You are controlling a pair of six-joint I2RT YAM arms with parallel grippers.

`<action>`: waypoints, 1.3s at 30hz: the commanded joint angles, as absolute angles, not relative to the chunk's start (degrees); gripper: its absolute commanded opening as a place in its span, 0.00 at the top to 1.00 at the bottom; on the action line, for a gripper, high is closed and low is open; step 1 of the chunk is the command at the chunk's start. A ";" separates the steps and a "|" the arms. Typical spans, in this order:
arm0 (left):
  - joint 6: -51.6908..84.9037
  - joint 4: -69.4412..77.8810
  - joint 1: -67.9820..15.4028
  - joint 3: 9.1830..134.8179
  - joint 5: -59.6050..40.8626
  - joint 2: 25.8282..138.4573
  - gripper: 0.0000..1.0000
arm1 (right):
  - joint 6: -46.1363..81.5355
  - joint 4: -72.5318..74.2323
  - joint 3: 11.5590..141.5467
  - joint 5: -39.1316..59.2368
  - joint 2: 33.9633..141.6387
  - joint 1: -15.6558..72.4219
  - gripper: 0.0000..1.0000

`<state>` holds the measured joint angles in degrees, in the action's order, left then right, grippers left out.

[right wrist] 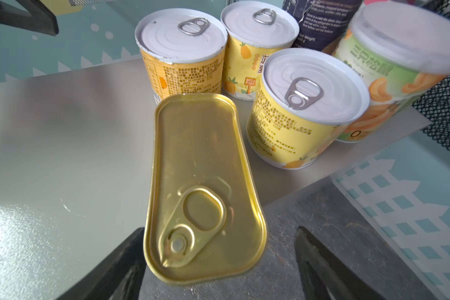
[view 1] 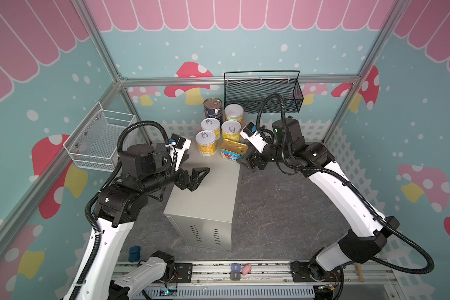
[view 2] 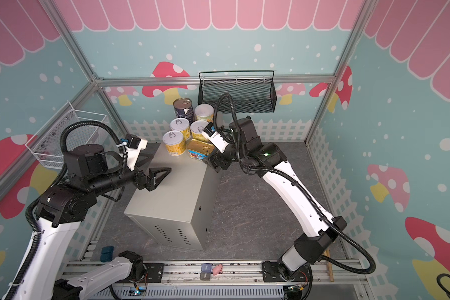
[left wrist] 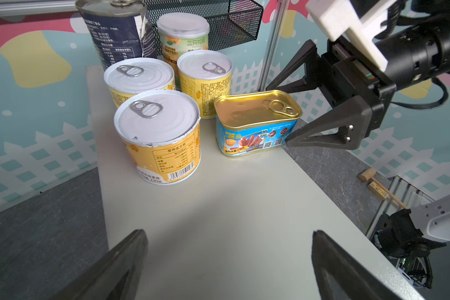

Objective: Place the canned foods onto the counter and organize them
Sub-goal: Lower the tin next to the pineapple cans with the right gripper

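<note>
The counter (view 1: 211, 192) is a long beige-grey box with vent slots on its near face. Its far end carries the canned foods: a navy can (view 1: 212, 107), a white-lidded can (view 1: 233, 113), three short yellow pull-tab cans (view 1: 206, 142) and a flat gold-topped tin (view 1: 233, 152) at the right edge. My right gripper (right wrist: 220, 230) is open, its fingers (left wrist: 322, 135) on either side of the tin's (right wrist: 205, 181) near end, with a gap on one side. My left gripper (left wrist: 227, 232) hangs wide open over bare counter top (left wrist: 231, 197), nothing between its fingers.
A black mesh basket (view 1: 263, 91) hangs on the back wall just behind the cans. A white wire basket (view 1: 99, 140) is fixed to the left wall. Dark stone floor (view 1: 283, 207) surrounds the counter. A small wooden mallet (left wrist: 374, 181) lies by the front rail.
</note>
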<state>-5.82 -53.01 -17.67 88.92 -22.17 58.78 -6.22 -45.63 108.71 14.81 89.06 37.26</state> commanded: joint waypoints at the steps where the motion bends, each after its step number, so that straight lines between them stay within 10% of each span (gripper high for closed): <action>1: -5.65 -51.73 -17.03 87.98 -23.45 57.37 0.01 | -5.84 -43.22 107.78 15.45 88.34 37.63 0.16; 28: -3.86 -47.07 -13.80 83.27 -16.28 53.57 0.01 | -6.51 -41.73 114.11 16.60 95.44 36.50 0.41; 39: -4.04 -47.11 -14.23 83.21 -15.74 53.47 0.00 | -5.91 -42.10 113.60 14.54 94.09 36.39 0.20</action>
